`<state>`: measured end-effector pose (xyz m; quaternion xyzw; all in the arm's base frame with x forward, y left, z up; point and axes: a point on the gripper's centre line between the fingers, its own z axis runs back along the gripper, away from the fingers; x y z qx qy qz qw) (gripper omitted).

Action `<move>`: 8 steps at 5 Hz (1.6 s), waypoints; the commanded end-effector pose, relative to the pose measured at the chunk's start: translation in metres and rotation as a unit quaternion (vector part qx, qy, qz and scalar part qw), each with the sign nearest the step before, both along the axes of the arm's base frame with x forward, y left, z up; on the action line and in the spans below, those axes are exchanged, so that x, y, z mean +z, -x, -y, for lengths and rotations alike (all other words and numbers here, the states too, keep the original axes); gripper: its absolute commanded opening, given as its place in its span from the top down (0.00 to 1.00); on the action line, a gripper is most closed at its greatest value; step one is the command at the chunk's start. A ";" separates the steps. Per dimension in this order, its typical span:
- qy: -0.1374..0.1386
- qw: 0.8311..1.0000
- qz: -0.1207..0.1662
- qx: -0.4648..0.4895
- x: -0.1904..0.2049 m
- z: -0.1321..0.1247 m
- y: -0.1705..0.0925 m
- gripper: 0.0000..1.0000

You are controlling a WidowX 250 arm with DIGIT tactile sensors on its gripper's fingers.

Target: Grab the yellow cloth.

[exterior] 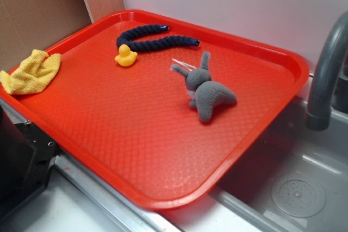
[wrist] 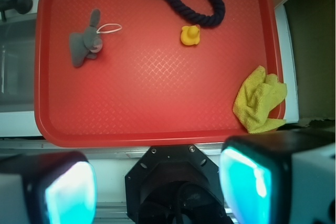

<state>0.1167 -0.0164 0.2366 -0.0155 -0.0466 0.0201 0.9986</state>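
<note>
- Exterior view: the yellow cloth [exterior: 31, 73] lies crumpled at the left corner of the red tray [exterior: 163, 150], draped over the rim, with part of it seemingly off the tray. A grasp landing on the overhanging part could, I judge, catch the rim or drag the cloth off the tray altogether.
- Exterior view: the rubber duck [exterior: 126, 56] is also yellow and sits just beside the dark rope [exterior: 155, 38]; going by colour alone could send the reach to the wrong thing. The grey plush toy [exterior: 205, 89] lies well apart and looks no hindrance.
- Exterior view: the end effector does not show here; only a dark bulk at the lower left, cut off by the edge. The faucet [exterior: 326, 74] is likewise cropped.
- Wrist view: the end effector [wrist: 157, 184] hangs outside the tray's near rim, its fingers [wrist: 247, 184] standing apart with nothing between them, blurred and cut off below.
- Wrist view: the cloth sits at the right edge, off to one side of the open gap, so a straight descent would likely miss it.
- Wrist view: how much cloth overhangs the rim is hard to tell.
</note>
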 end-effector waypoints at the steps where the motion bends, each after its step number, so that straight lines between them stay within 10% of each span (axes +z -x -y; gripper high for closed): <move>1: 0.000 1.000 0.000 0.000 0.000 0.000 0.000 0.00; 2: -0.084 0.995 -0.046 0.036 -0.050 -0.050 -0.020 0.00; 3: -0.055 0.996 -0.049 0.042 -0.103 -0.087 -0.031 0.00; 5: -0.151 0.942 -0.045 0.295 -0.152 -0.169 -0.002 0.00; 8: -0.083 0.949 0.022 0.305 -0.218 -0.162 -0.019 0.00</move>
